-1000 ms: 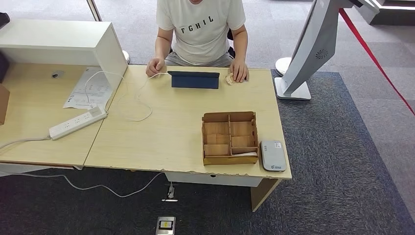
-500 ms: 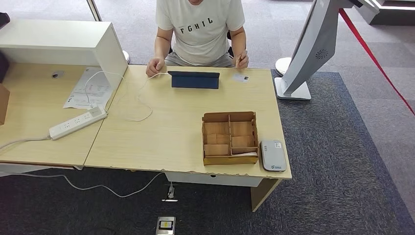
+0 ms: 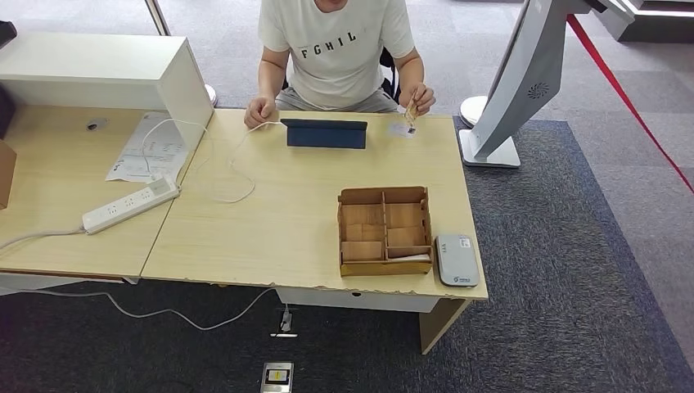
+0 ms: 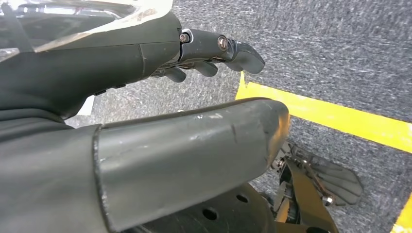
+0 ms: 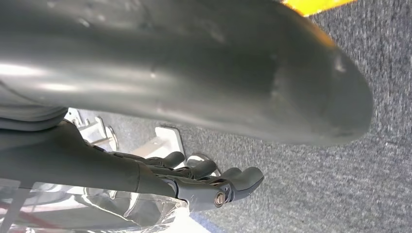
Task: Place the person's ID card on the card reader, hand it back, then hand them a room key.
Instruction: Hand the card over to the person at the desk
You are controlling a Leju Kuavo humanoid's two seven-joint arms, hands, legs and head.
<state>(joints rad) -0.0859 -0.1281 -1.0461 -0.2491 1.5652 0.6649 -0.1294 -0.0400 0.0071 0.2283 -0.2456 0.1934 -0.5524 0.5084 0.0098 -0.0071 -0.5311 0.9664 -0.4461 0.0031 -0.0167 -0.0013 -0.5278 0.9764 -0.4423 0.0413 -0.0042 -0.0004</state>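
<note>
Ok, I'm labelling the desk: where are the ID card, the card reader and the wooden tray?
ID card (image 3: 402,129), head view, its pale face.
Card reader (image 3: 457,259), head view, middle of its grey top.
Wooden tray (image 3: 383,268), head view, its near wall.

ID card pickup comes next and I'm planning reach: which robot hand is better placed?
Likely the right. The ID card lies at the desk's far right, and the card reader is at the near-right corner. Both hands hang low.
</note>
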